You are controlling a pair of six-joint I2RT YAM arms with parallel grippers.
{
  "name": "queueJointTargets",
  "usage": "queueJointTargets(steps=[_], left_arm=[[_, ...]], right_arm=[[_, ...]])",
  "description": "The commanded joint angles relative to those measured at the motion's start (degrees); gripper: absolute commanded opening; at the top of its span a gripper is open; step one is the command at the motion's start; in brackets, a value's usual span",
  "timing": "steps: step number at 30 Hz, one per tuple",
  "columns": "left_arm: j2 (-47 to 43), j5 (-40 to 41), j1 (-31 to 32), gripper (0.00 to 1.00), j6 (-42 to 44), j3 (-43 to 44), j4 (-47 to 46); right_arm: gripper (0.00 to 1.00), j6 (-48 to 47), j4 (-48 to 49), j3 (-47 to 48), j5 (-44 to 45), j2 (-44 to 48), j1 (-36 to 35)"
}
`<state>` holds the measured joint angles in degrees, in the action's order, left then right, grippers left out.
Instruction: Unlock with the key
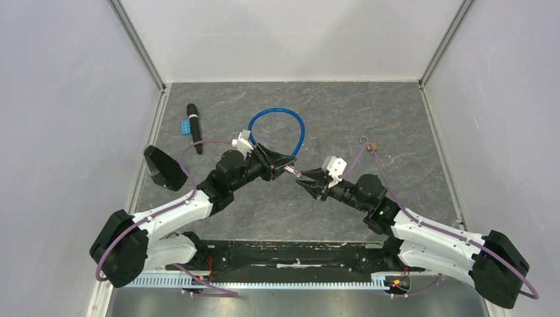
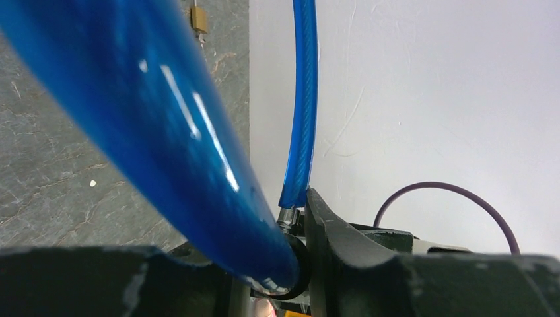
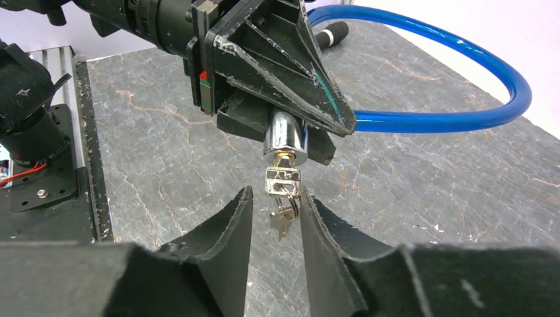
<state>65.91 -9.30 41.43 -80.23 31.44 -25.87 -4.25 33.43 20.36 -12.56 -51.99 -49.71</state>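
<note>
A blue cable lock (image 1: 277, 113) loops above the grey table; its thick blue cable (image 2: 165, 132) fills the left wrist view. My left gripper (image 1: 285, 166) is shut on the lock's chrome cylinder (image 3: 284, 137) and holds it above the table. A silver key (image 3: 282, 181) sits in the cylinder's keyhole, with a ring and a second key (image 3: 282, 218) hanging below. My right gripper (image 3: 276, 198) is open, its fingers on either side of the key's head, not closed on it. In the top view the right gripper (image 1: 309, 178) faces the left one tip to tip.
A black microphone (image 1: 194, 127) and a small blue block (image 1: 187, 125) lie at the back left. A small brass padlock (image 1: 373, 144) lies at the back right, also in the left wrist view (image 2: 198, 18). White walls enclose the table.
</note>
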Motion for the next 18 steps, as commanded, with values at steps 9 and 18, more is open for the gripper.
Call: queueJointTargets(steps=[9,18], left_arm=[[-2.06,-0.89,0.1,0.02,4.45,1.59,-7.97],[-1.37,-1.64,1.27,0.02,5.54,1.05,-13.03]], right_arm=[[0.21,0.11,3.92,3.28,-2.15,-1.39,-0.35],[0.0,6.84,8.31,3.2,-1.39,-3.81,-0.3]])
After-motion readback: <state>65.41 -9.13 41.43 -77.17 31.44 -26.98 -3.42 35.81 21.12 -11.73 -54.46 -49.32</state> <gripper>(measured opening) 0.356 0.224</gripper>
